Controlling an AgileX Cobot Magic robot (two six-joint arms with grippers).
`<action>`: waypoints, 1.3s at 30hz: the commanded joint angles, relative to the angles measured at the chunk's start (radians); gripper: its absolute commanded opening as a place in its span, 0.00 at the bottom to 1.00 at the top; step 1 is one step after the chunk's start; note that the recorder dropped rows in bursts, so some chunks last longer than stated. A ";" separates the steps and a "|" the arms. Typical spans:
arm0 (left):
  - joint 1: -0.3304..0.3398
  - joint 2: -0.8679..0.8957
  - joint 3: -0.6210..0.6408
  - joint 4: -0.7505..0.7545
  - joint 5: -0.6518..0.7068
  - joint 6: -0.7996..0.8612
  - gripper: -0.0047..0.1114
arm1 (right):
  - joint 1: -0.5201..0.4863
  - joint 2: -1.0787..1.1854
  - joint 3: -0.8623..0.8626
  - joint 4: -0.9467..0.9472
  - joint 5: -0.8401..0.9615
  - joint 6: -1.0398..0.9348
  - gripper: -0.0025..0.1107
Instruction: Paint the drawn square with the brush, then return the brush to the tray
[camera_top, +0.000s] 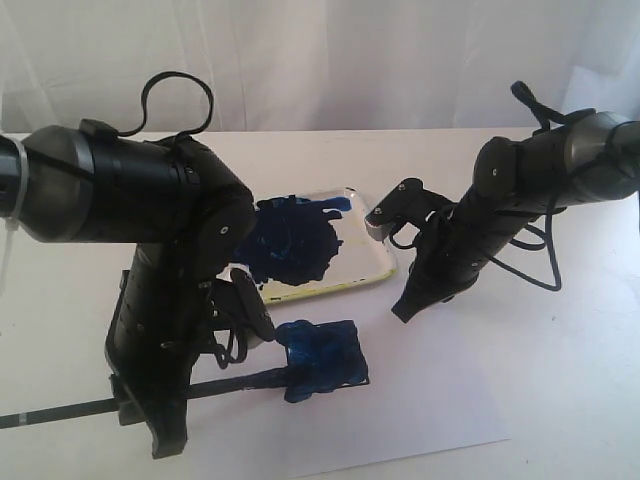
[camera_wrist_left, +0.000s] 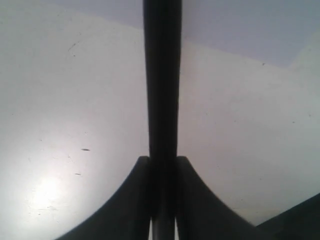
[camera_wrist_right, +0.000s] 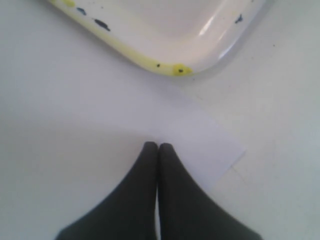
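Observation:
The drawn square (camera_top: 322, 358) on the paper is filled with streaky blue. The brush (camera_top: 230, 384) lies nearly flat, its bristle end resting on the square's left edge and its handle running left past my left gripper (camera_top: 135, 405), which is shut on it. In the left wrist view the black stick (camera_wrist_left: 162, 75) runs straight out from between the left gripper (camera_wrist_left: 162, 159) fingers. The tray (camera_top: 372, 262) with its dark-blue blot sits just behind the square. My right gripper (camera_top: 405, 310) is shut and empty, its tips a little above the paper beside the tray's corner (camera_wrist_right: 180, 67).
The white paper sheet (camera_top: 420, 400) covers the front of the table; its corner (camera_wrist_right: 225, 150) shows by the right gripper (camera_wrist_right: 158, 146). A white backdrop stands behind the table. The left arm's body hides the paper's left part.

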 joint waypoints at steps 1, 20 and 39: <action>-0.003 -0.010 0.007 -0.004 0.057 0.003 0.04 | -0.001 0.010 0.002 -0.014 0.015 -0.005 0.02; -0.003 0.048 -0.085 -0.078 -0.048 0.076 0.04 | -0.001 0.010 0.002 -0.014 0.011 -0.005 0.02; -0.022 0.019 -0.088 0.030 -0.047 0.044 0.04 | -0.001 0.010 0.002 -0.014 0.013 -0.005 0.02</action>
